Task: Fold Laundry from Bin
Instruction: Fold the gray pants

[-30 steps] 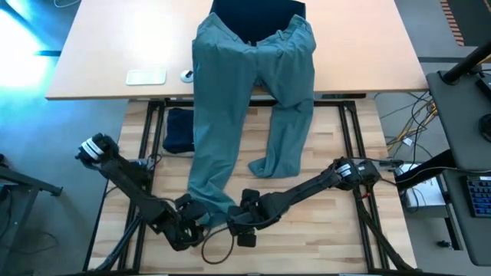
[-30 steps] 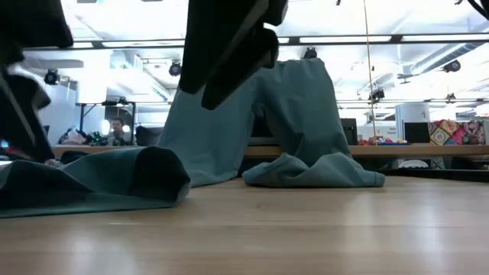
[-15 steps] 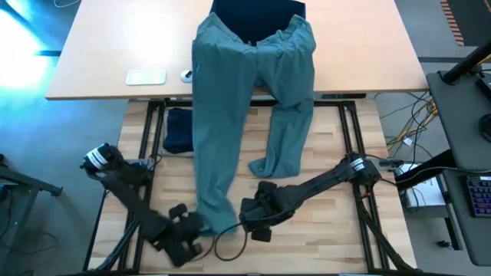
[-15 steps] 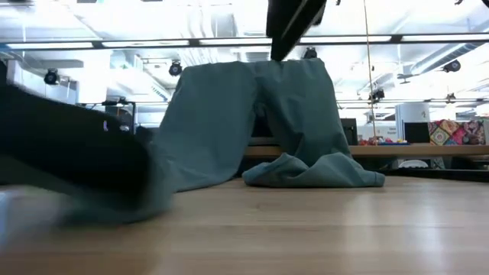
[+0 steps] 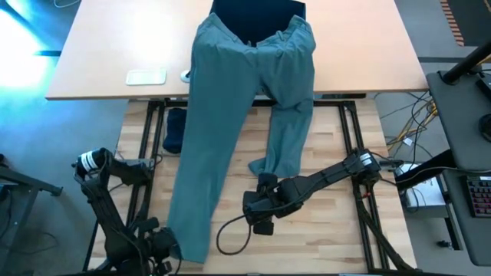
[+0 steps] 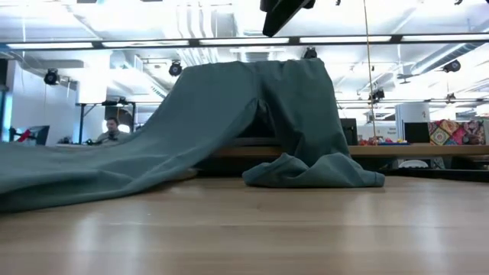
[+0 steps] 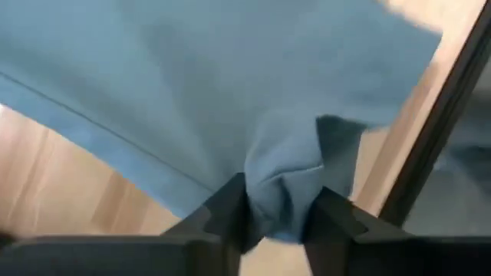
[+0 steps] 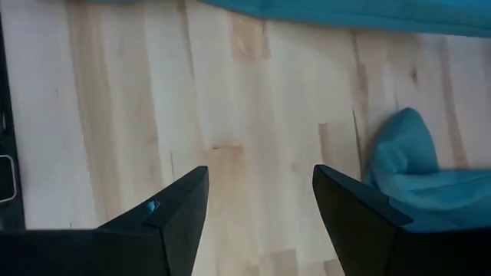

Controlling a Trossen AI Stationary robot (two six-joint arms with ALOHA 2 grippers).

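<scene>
Teal-green trousers (image 5: 230,100), part of the laundry, hang out of the navy bin (image 5: 257,9) at the far edge, run over the beige table (image 5: 92,61) and come down onto the wooden table. The left leg (image 6: 114,160) slants to the near left corner, where my left gripper (image 5: 165,245) is shut on its end. The right leg ends in a heap (image 5: 268,162). My right gripper (image 5: 261,208) hovers open near that heap, nothing between its fingers (image 8: 176,218). A navy garment (image 5: 175,130) lies half under the left leg. My left gripper pinches the bunched end of the left trouser leg (image 7: 282,195) between its two fingers (image 7: 230,211), with several layers gathered in a fold. It comes at the cloth from above, slanting down. The leg runs nearly straight from the hold up to the beige table's edge.
A flat white device (image 5: 146,77) and a small round thing (image 5: 186,75) lie on the beige table left of the trousers. A black cable loop (image 5: 230,234) hangs from my right gripper above the wooden table. Bare wood (image 6: 306,229) stretches along the near side.
My left gripper has gone toward the near left corner and a little up, tipping as it went, with the left trouser leg's end. That leg, bunched before, is now drawn out straight on a slant. My right gripper has risen and moved away toward the right leg's heap.
</scene>
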